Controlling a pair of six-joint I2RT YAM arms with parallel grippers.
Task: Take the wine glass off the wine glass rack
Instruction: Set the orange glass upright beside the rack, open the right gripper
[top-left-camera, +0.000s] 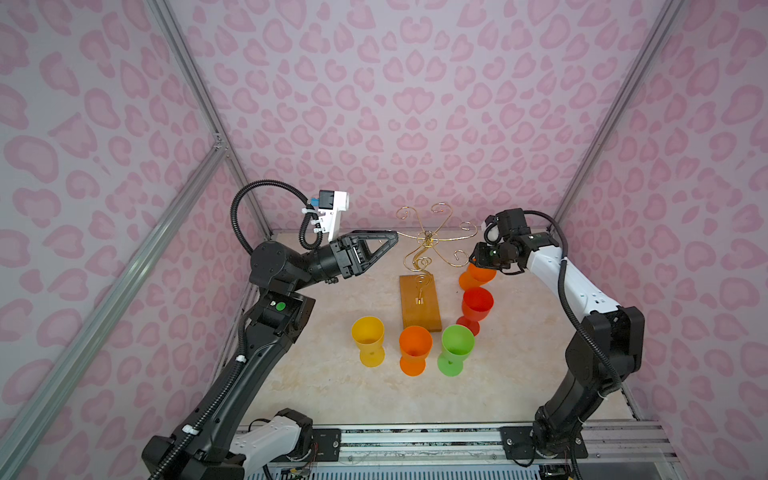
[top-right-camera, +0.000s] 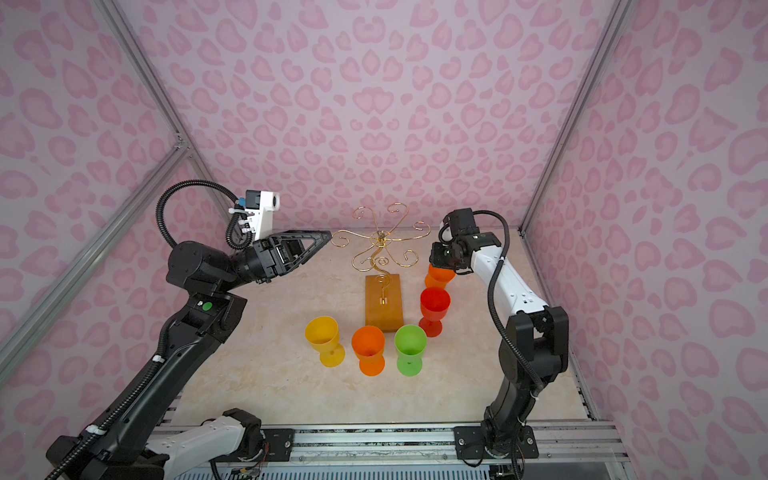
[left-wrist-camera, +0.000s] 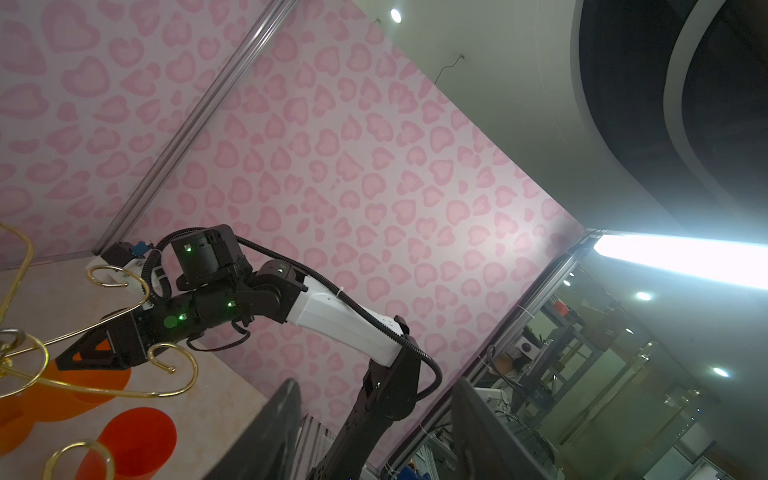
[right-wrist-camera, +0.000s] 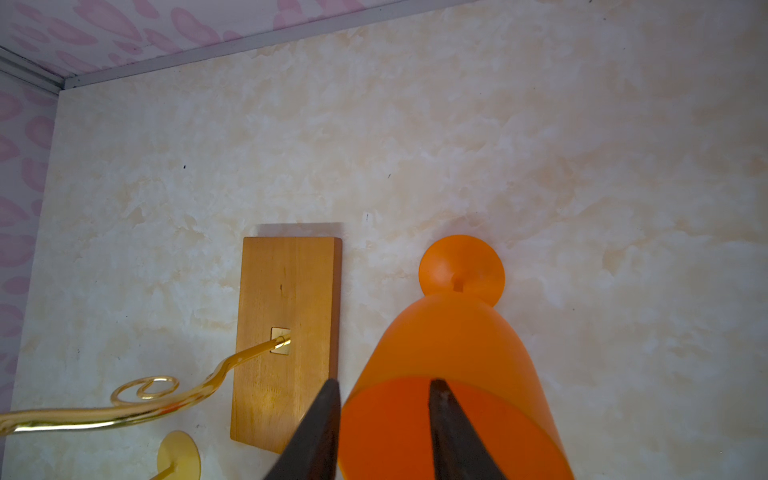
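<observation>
Yellow glass, orange glass and green glass are standing in front on the table, with the red glass just behind. Farther back, the right gripper is straddling the wine glass rim, jaws apart, seemingly not pinching. The wine glass is tilted beside the rack base. The left gripper is hovering open and empty by a rack arm's tip

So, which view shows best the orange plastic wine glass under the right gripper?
The right wrist view: the orange plastic wine glass is tilted, the right gripper straddling its rim. Both top views show its bowl under the gripper; the left wrist view, some rim behind the gold wire rack.
</observation>
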